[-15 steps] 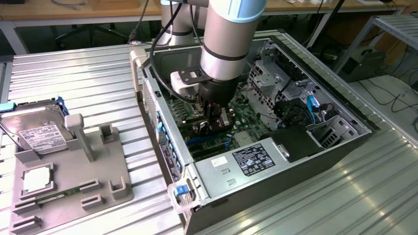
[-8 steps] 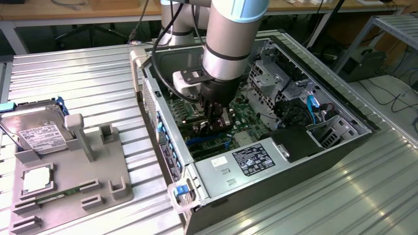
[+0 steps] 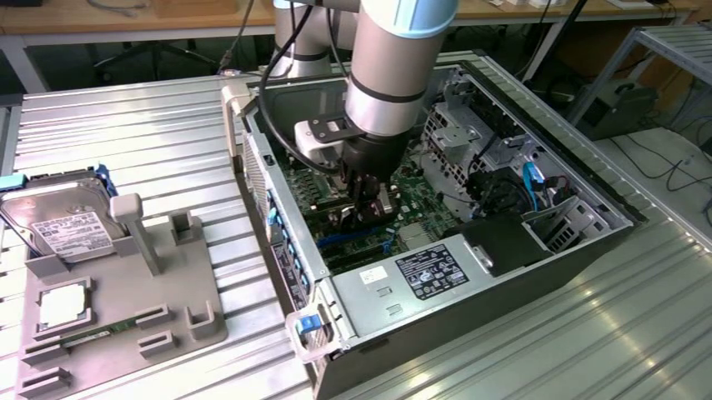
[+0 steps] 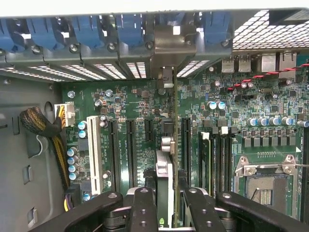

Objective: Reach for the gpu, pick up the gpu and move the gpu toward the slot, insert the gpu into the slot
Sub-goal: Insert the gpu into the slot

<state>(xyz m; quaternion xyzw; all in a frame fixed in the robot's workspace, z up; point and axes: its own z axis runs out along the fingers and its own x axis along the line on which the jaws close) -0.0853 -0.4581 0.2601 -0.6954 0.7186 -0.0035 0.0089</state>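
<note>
Now the end effector [image 4: 165,203] pinches the gpu [image 4: 166,159] edge-on, deep inside the computer case [image 3: 579,242], directly over the motherboard [image 4: 270,111] slot [image 3: 353,242]. Judged from this, keeping the card vertical and its bracket aligned matters most.

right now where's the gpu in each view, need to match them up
Exterior view: the gpu stands on edge inside the open computer case, just under the gripper, above the green motherboard.
Wrist view: the gpu is seen edge-on at centre, running from between the black fingers toward the case's rear wall.
Shared landmark: the green motherboard.
</note>
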